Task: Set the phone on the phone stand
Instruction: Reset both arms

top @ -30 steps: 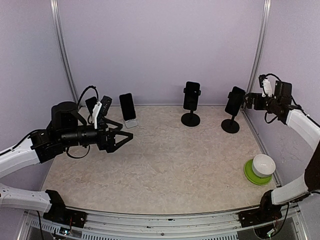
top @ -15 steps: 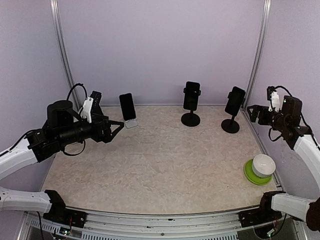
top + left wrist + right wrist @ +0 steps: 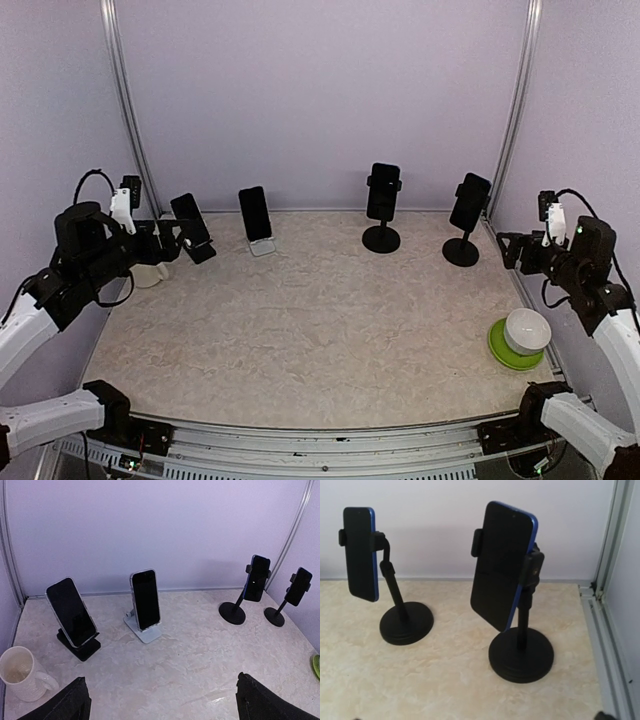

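Left gripper [image 3: 160, 696] and right gripper [image 3: 506, 250] hang spread, empty. A stray right swing could knock the near phone [image 3: 502, 562] off its stand [image 3: 521, 655].

A phone [image 3: 383, 192] sits clamped upright on a black stand [image 3: 381, 239].

4 dark phones [image 3: 146, 600] (on stands [image 3: 143, 631])
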You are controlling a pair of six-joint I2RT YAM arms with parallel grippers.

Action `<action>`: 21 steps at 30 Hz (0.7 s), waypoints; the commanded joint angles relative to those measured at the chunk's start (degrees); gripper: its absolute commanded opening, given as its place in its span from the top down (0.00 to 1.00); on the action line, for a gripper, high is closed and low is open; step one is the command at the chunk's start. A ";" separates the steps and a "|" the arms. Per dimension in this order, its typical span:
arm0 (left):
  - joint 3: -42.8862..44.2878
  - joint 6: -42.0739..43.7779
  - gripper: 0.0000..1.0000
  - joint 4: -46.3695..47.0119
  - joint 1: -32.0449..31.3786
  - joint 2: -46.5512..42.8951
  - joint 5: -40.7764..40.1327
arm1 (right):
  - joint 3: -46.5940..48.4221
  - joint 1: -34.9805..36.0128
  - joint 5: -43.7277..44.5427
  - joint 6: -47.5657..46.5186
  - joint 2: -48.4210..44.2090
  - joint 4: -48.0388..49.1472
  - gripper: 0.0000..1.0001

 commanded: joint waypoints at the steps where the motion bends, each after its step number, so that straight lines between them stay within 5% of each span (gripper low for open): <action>1: -3.04 3.27 0.01 1.63 3.52 -2.78 -1.08 | -1.49 0.71 1.40 -3.01 -3.63 -0.62 0.00; 21: -10.34 6.28 0.01 -1.28 7.94 -11.12 -7.71 | -7.15 0.67 -0.61 -3.65 -14.38 -2.15 0.00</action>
